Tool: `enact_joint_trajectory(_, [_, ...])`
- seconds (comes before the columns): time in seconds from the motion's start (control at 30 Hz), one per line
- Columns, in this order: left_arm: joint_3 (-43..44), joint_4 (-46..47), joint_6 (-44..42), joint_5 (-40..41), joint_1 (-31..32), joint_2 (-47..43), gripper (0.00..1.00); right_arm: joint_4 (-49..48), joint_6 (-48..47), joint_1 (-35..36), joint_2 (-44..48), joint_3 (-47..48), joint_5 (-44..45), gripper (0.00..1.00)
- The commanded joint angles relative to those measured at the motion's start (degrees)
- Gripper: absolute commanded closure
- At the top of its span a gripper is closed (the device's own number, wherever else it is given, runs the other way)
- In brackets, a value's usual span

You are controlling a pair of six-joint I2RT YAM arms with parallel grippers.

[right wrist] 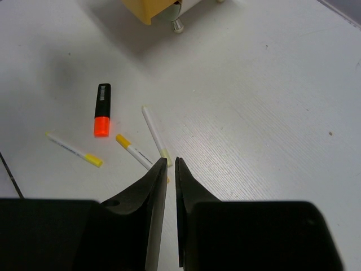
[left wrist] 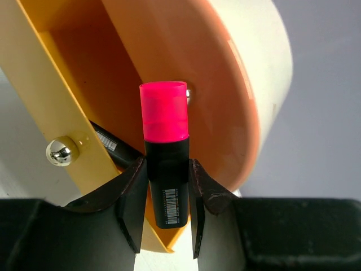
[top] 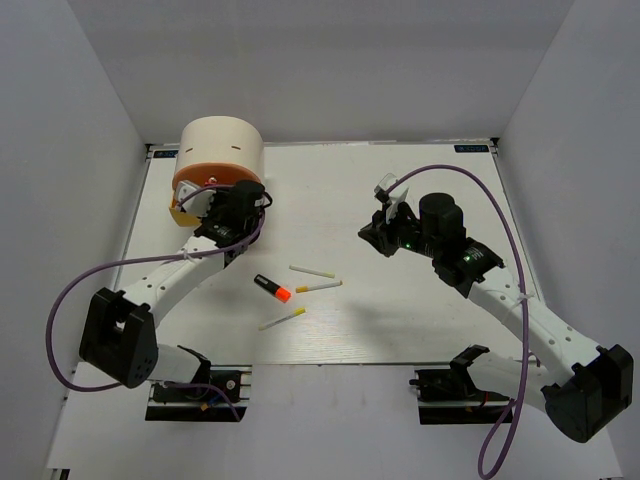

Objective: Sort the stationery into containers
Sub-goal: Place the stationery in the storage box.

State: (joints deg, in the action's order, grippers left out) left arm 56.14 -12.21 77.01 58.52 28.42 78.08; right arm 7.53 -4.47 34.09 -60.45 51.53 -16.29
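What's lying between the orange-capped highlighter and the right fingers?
Two thin yellow-tipped sticks lie between the orange-capped highlighter and the right fingers; clearest in the right wrist view.

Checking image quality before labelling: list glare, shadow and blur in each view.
Left wrist: glare streak on the organiser's orange face, bright spot on its knob; pink-capped highlighter sharp. Right wrist: soft shadow on the table, orange-capped highlighter crisp. Top external: even light, only faint shadows.

Pink highlighter (left wrist: 164, 141) in your left hand (left wrist: 166, 175) crowded the organiser's (top: 222, 150) open drawer (left wrist: 62, 107), orange highlighter (top: 272, 288) and three sticks (top: 312, 271) littered mid tabletop (top: 400, 320), right side lay open.
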Motion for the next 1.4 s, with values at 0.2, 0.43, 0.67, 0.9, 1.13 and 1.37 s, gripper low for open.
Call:
enact_joint_trajectory(0.2, [2.74, -1.94, 4.29, 1.51, -1.62, 1.02, 0.69, -2.17, 0.34, -0.42, 1.12, -0.38, -0.84, 0.83])
enact_joint_trajectory(0.43, [3.27, -3.17, 4.29, 0.45, -2.15, 1.63, 0.59, -2.17, 0.16, -0.42, 0.94, -0.37, -0.76, 0.83])
enact_joint_trajectory(0.67, [3.8, -4.93, 4.29, -0.07, -2.15, 0.58, 0.37, -2.17, 0.43, -0.34, 0.94, -0.37, -1.02, 0.83])
enact_joint_trajectory(0.9, [5.64, -5.47, 0.79, -2.09, -2.15, -0.91, 0.35, -1.82, -0.36, -0.42, 0.94, -0.55, -1.72, 0.81])
enact_joint_trajectory(1.13, [5.13, 3.23, -28.86, -14.72, -1.62, -9.78, 0.27, 4.66, -9.06, 0.1, -5.44, 2.43, -14.28, 0.62])
enact_joint_trajectory(1.37, [-1.38, -0.07, -51.76, -40.74, -1.62, -24.19, 0.06, 11.89, -12.41, 6.69, -18.82, 12.8, -12.36, 0.52])
